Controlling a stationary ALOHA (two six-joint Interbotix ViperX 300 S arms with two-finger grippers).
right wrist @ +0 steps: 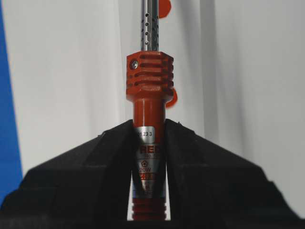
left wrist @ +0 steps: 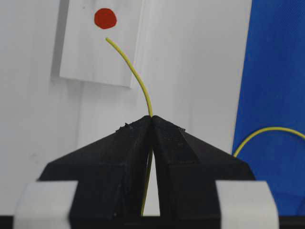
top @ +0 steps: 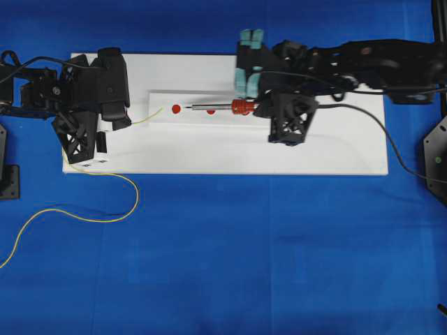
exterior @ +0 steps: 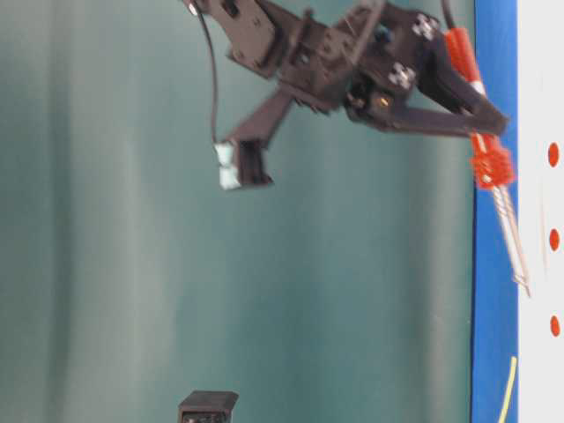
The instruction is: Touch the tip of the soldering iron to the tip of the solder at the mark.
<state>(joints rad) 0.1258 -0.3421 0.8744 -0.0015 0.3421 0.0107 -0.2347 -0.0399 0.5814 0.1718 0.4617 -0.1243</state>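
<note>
The solder (left wrist: 136,76), a thin yellow wire, curves out of my left gripper (left wrist: 152,118), which is shut on it. Its free end stops just short of a red mark (left wrist: 105,18). From overhead the solder (top: 150,116) points right toward that mark (top: 176,108). My right gripper (right wrist: 149,125) is shut on the red-orange handle of the soldering iron (right wrist: 149,81). The iron (top: 223,107) slants down, and its tip ends slightly right of the mark, apart from the solder's end. The table-level view shows the iron (exterior: 490,163) held just off the board.
A white board (top: 314,153) lies on blue cloth and carries a raised white strip (top: 157,98) with another red mark (top: 211,112). Loose solder (top: 105,220) loops over the cloth at front left. The iron's black cord (top: 377,125) trails off to the right.
</note>
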